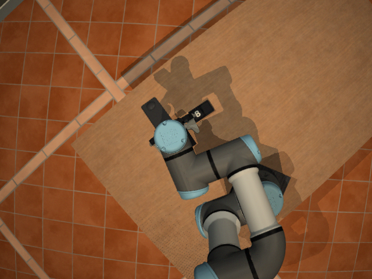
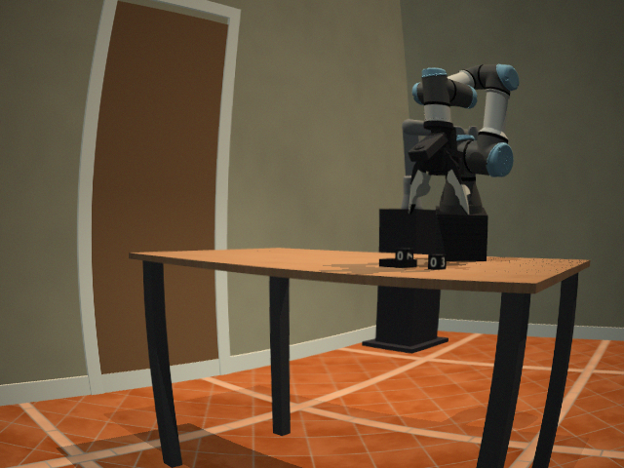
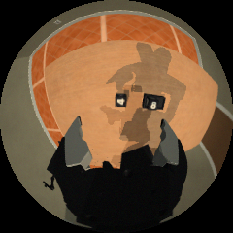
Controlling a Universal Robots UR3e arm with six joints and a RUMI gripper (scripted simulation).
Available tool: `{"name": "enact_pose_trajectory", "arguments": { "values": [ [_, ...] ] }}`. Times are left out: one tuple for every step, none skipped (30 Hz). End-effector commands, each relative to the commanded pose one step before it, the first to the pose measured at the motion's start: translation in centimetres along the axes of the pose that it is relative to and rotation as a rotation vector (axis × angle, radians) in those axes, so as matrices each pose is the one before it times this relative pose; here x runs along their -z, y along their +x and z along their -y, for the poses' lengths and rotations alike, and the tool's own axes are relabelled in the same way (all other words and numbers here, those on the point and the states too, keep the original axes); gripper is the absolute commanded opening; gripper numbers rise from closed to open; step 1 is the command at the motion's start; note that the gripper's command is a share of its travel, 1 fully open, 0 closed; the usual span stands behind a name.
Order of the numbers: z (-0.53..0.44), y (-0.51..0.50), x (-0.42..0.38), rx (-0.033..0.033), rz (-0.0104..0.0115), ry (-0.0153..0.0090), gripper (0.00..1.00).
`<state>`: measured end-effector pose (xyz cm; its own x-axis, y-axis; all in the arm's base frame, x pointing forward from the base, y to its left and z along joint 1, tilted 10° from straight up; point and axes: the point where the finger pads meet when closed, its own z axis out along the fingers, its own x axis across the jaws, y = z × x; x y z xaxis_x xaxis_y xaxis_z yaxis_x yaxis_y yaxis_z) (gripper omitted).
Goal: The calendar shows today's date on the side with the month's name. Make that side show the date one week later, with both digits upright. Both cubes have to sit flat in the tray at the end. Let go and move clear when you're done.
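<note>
My gripper [image 2: 439, 210] [image 3: 121, 118] is open, its fingers wide apart and empty, high above the table. One black cube [image 2: 437, 261] [image 3: 120, 100] stands flat on the table beside the tray. A white 4 is on its top in the wrist view; the exterior view shows 0 and what looks like 3 on its sides. The arm hides it in the top view. The other black cube [image 1: 197, 113] [image 2: 404, 254] [image 3: 153, 104] sits in the black tray [image 1: 207, 105] [image 2: 388, 262], with 8 on top. The exterior view shows 0 and an unclear digit on its sides. The month's name is not readable.
The wooden table [image 1: 285, 75] [image 2: 242, 259] carries both cubes and the tray, with a gap between the loose cube and the tray. The arm's black pedestal [image 2: 408, 307] stands behind the table in the exterior view. Arm shadows fall around the tray.
</note>
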<state>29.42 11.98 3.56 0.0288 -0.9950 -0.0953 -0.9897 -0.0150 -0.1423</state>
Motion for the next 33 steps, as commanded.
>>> {"name": "enact_pose_trajectory", "arguments": {
  "values": [
    [0.0755, 0.004, 0.0704, 0.00029, -0.00025, 0.00227, 1.00],
    [0.0000, 0.000, 0.0000, 0.00000, 0.00000, 0.00000, 1.00],
    [0.0000, 0.000, 0.0000, 0.00000, 0.00000, 0.00000, 1.00],
    [0.0000, 0.000, 0.0000, 0.00000, 0.00000, 0.00000, 1.00],
    [0.0000, 0.000, 0.0000, 0.00000, 0.00000, 0.00000, 1.00],
    [0.0000, 0.000, 0.0000, 0.00000, 0.00000, 0.00000, 1.00],
    [0.0000, 0.000, 0.0000, 0.00000, 0.00000, 0.00000, 1.00],
    [0.0000, 0.000, 0.0000, 0.00000, 0.00000, 0.00000, 1.00],
    [0.0000, 0.000, 0.0000, 0.00000, 0.00000, 0.00000, 1.00],
    [0.0000, 0.000, 0.0000, 0.00000, 0.00000, 0.00000, 1.00],
    [0.0000, 0.000, 0.0000, 0.00000, 0.00000, 0.00000, 1.00],
    [0.0000, 0.000, 0.0000, 0.00000, 0.00000, 0.00000, 1.00],
    [0.0000, 0.000, 0.0000, 0.00000, 0.00000, 0.00000, 1.00],
    [0.0007, 0.005, -0.0001, 0.00000, -0.00001, -0.00001, 1.00],
    [0.0049, 0.034, -0.0005, 0.00000, -0.00003, -0.00004, 1.00],
    [0.0120, 0.086, -0.0012, 0.00001, -0.00008, -0.00010, 1.00],
    [0.0208, 0.154, -0.0021, 0.00002, -0.00014, -0.00017, 1.00],
    [0.0299, 0.231, -0.0030, 0.00003, -0.00021, -0.00025, 1.00],
    [0.0377, 0.313, -0.0038, 0.00003, -0.00026, -0.00032, 1.00],
    [0.0430, 0.394, -0.0043, 0.00004, -0.00029, -0.00038, 1.00],
    [0.0447, 0.470, -0.0044, 0.00004, -0.00030, -0.00041, 1.00],
    [0.0424, 0.538, -0.0040, 0.00003, -0.00028, -0.00041, 1.00],
    [0.0360, 0.594, -0.0032, 0.00003, -0.00023, -0.00038, 1.00],
    [0.0261, 0.636, -0.0021, 0.00002, -0.00016, -0.00032, 1.00],
    [0.0134, 0.662, -0.0006, 0.00001, -0.00008, -0.00022, 1.00],
    [-0.0008, 0.673, 0.0011, -0.00001, 0.00001, -0.00010, 1.00],
    [-0.0151, 0.667, 0.0028, -0.00002, 0.00010, 0.00003, 1.00],
    [-0.0282, 0.645, 0.0043, -0.00003, 0.00017, 0.00016, 1.00],
    [0.0000, 0.000, 0.0000, 0.00000, 0.00000, 0.00000, 1.00],
    [0.0000, 0.000, 0.0000, 0.00000, 0.00000, 0.00000, 1.00],
    [-0.0390, 0.609, 0.0056, -0.00004, 0.00022, 0.00027, 1.00],
    [-0.0465, 0.560, 0.0065, -0.00004, 0.00025, 0.00036, 1.00],
    [-0.0501, 0.500, 0.0069, -0.00004, 0.00026, 0.00042, 1.00]
  ]
}}
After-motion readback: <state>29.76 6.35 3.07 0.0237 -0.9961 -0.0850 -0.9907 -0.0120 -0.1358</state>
